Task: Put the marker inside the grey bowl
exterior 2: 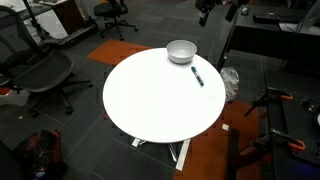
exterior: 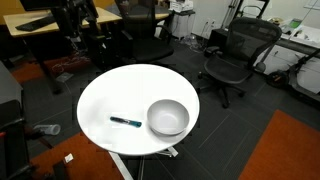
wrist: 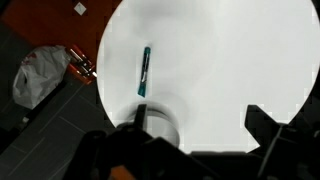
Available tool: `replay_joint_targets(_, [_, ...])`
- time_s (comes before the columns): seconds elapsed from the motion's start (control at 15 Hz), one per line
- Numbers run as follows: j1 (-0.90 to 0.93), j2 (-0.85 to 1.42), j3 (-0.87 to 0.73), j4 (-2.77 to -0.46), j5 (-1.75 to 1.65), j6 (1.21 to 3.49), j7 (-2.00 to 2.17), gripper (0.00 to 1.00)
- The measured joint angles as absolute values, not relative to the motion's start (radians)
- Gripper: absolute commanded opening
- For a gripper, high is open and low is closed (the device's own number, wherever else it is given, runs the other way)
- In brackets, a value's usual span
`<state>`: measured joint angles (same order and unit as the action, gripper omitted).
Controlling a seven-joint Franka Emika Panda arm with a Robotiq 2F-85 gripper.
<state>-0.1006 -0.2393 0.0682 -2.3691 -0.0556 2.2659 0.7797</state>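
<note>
**Marker [exterior: 125, 121] on the table, gripper empty**

Both fingers [wrist: 141, 118] of the gripper [wrist: 200, 125] are spread wide with nothing between them. In the wrist view, the grey bowl [wrist: 162, 128] shows by one finger. The marker lies flat on the round white table [exterior 2: 150, 110], just left of the bowl in an exterior view.

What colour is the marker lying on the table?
The marker is teal-blue and dark, clearest in the wrist view.
</note>
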Motion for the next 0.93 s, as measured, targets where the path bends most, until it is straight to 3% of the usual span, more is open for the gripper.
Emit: replay_joint_targets(0.93, [-0.147, -0.188, 0.044, -2.522, -0.158, 2.460, 1.010, 1.00])
